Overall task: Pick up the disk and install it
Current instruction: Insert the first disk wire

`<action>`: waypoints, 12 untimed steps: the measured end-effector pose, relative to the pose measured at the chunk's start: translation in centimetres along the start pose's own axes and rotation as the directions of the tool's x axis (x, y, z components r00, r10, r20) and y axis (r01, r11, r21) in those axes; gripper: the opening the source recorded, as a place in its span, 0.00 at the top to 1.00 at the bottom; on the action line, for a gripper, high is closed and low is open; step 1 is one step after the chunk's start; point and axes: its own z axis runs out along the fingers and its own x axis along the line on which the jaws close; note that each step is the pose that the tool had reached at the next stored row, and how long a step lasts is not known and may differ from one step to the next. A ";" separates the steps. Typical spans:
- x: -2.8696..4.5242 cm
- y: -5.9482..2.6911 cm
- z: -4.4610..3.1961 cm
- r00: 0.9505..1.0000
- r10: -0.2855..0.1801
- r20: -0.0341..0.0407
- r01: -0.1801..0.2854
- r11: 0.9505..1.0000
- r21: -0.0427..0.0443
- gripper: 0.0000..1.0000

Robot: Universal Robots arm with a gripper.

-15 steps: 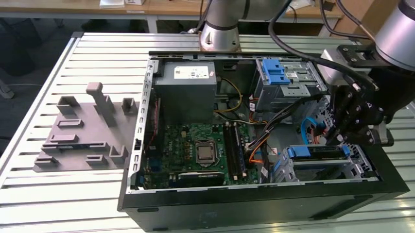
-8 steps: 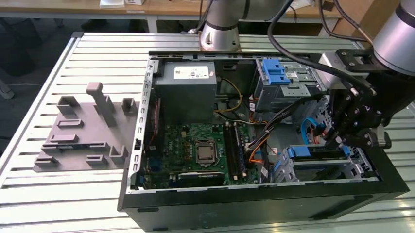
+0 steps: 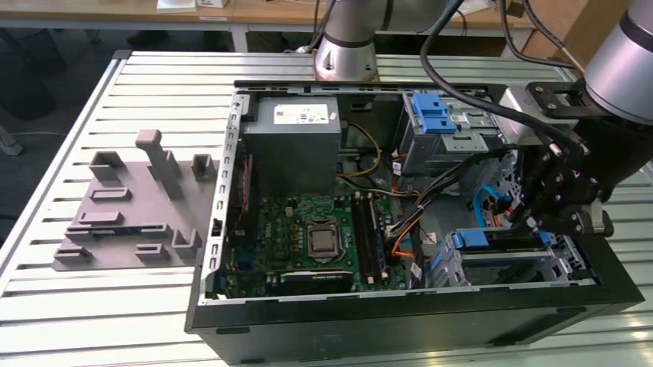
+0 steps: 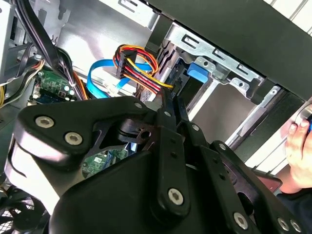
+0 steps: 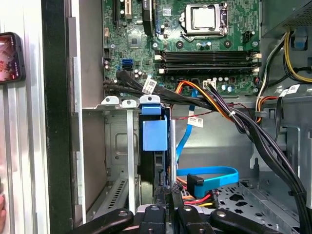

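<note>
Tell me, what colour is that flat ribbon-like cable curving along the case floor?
Bright blue. The flat data cable shows best in the first wrist view, curving beside the drive bay.

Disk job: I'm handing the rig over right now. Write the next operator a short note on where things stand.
Disk: standing on edge in a slot of the drive cage, blue carrier tab showing.
Gripper: low inside the computer case, right at the disk's near end; its grip cannot be judged.
Done: the disk is off the table and in the cage.
Left: full seating is not confirmed, and the gripper is not clear of the case.
</note>
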 end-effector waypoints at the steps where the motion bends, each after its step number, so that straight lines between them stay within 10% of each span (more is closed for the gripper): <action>1: 0.03 0.00 0.02 1.000 0.000 0.001 0.000 1.000 0.000 0.84; 12: 0.36 -0.03 0.21 1.000 0.000 0.016 0.000 1.000 -0.001 0.84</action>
